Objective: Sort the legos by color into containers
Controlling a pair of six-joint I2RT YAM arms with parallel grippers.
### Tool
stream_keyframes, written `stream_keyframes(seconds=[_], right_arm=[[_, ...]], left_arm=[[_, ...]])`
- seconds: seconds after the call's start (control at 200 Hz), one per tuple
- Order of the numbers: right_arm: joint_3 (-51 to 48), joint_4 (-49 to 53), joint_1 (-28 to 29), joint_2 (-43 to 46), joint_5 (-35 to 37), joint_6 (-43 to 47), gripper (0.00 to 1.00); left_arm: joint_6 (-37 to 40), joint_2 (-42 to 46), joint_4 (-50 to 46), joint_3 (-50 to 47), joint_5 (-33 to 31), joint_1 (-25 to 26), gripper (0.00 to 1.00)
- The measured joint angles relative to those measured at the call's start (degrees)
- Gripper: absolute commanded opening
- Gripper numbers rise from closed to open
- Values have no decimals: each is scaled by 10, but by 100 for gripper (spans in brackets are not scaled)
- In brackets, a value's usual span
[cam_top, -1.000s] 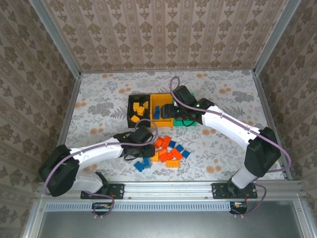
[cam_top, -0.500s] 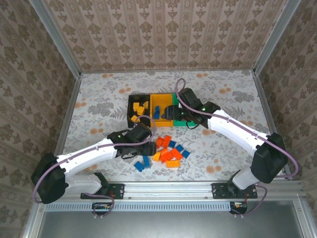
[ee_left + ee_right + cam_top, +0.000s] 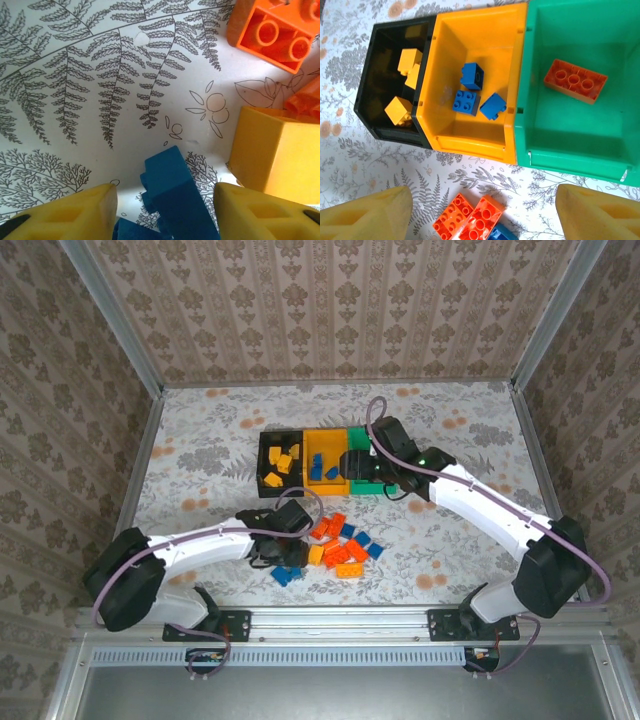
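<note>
Three containers stand in a row: a black bin with yellow legos, a yellow-orange bin with three blue legos, and a green bin with one red-orange lego. Loose legos in all three colors lie in front of them. My left gripper is open and low over the table, straddling a blue lego with a gap on each side. My right gripper hangs wide open and empty above the bins' front edge.
A yellow-orange lego sits just right of the left fingers, and a red-orange one lies beyond it. Red-orange legos lie in front of the bins. Patterned walls and metal rails enclose the table.
My left gripper has moved toward the near edge and down over the blue legos at the pile's left. My right gripper has shifted right, from the yellow-orange bin toward the green one.
</note>
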State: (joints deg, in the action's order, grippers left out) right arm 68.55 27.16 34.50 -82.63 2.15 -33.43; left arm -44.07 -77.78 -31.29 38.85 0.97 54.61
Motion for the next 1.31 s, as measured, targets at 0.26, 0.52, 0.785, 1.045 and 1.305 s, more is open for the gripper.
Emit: stream_keyframes(seconds=[0.26,0.52,0.785,1.045,1.305], right_arm=[[-7,0,-16,11,0,-4,77],[-33,0,-29,31,0,-13,77],[-69,0,-44,85,0,-16,77],[-110,2,-59,109,0,-20,77],[-138,3,-60,123,-2,-24,78]], left_arm=[[0,-15,7,0,3,13,26],[2,-14,-17,49,-12,15,18],[66,-52,-27,252,-58,-59,18],[132,-241,-8,456,-117,-121,17],[157,-389,-29,579,-151,-134,33]])
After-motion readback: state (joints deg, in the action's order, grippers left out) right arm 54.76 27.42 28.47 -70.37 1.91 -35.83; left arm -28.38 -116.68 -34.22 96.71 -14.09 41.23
